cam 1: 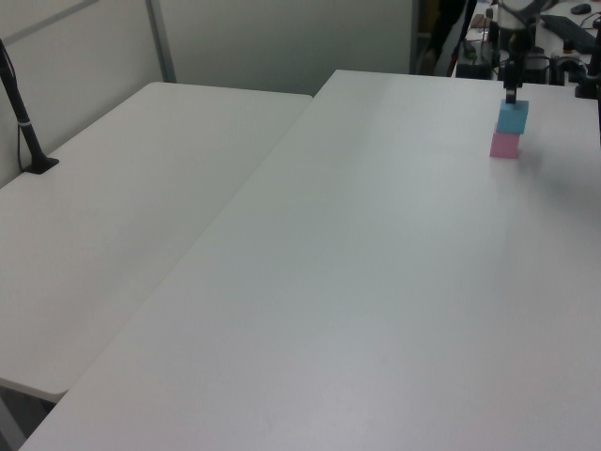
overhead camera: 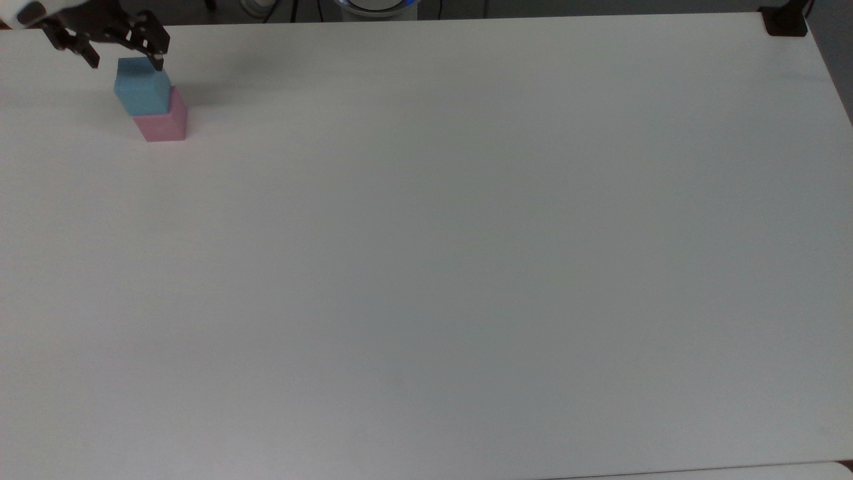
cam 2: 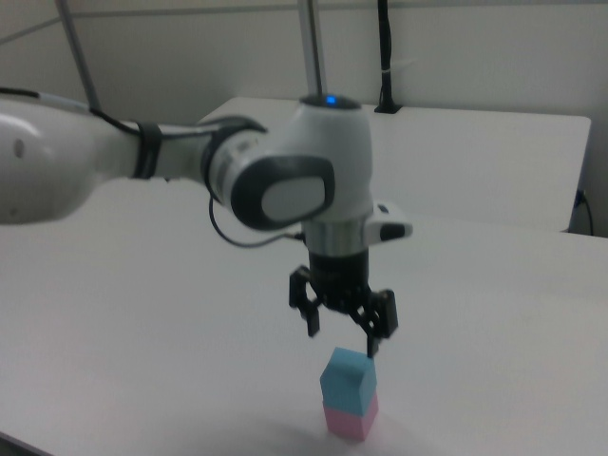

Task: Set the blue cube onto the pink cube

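Observation:
The blue cube (overhead camera: 141,90) (cam 1: 513,116) (cam 2: 347,378) rests on top of the pink cube (overhead camera: 162,123) (cam 1: 504,145) (cam 2: 351,419), near the far left corner of the table in the top view. My gripper (overhead camera: 124,61) (cam 2: 342,344) hangs just above the blue cube, open, fingers spread wider than the cube and not touching it. In the left view the gripper (cam 1: 510,94) sits right over the stack.
The white table (overhead camera: 440,253) stretches wide to the top view's right. A black clamp (overhead camera: 785,23) sits at its far right corner. A second white table (cam 1: 113,188) with a black post (cam 1: 26,132) adjoins in the left view.

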`<state>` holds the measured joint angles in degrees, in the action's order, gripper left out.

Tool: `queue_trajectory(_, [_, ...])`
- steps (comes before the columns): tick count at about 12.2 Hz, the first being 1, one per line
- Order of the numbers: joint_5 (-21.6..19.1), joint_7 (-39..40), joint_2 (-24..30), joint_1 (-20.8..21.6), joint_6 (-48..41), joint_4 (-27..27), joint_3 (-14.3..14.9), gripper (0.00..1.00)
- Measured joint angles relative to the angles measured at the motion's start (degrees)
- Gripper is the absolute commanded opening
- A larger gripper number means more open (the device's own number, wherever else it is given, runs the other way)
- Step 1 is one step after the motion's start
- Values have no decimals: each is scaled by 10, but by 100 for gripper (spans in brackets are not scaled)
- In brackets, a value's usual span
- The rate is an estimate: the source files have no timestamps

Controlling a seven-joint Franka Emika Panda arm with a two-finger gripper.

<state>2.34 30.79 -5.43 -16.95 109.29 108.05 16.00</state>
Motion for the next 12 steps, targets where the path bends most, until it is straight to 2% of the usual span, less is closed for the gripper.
queue_trajectory(2, [-20, -24, 31, 5, -108, -65, -6, 100])
queue_trajectory(4, [-25, -107, 57, 39, -176, -111, -11, 100])
queue_trajectory(7, [-29, -238, 62, 94, -222, -165, -13, 100])
queue_trajectory(8, [-44, -269, 63, 107, -228, -179, -13, 100])
queue_trajectory(12, [-58, -295, 67, 142, -230, -189, -14, 100])
